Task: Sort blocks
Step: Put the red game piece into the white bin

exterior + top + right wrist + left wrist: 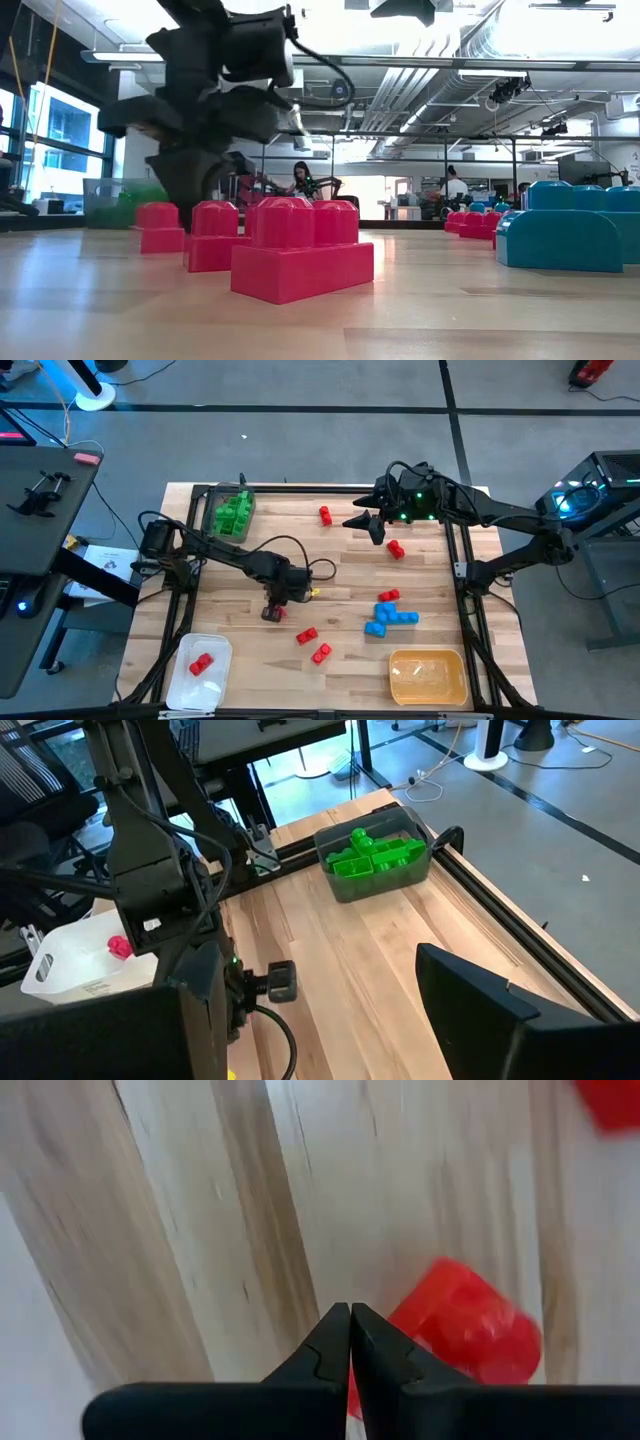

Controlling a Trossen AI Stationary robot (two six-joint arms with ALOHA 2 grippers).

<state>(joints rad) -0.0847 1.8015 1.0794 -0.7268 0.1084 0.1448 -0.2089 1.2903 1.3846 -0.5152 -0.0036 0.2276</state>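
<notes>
Left gripper (350,1342) pinched shut – red block (465,1332) just beyond (wrist view only)

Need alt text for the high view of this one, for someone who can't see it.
The left gripper is down over a red block mid-table, while the right gripper hangs open near the far edge. Red and blue blocks lie scattered; green blocks fill the grey tray.

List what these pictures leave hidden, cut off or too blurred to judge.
- Left hand: in the left wrist view its fingers meet, but whether they pinch the blurred red block is unclear; overhead, the hand covers it.
- Yellow tray: contents indistinct from above.
- Blue blocks: cut off by the low view's edge.
- Right hand: its finger bases run off the right wrist view.
</notes>
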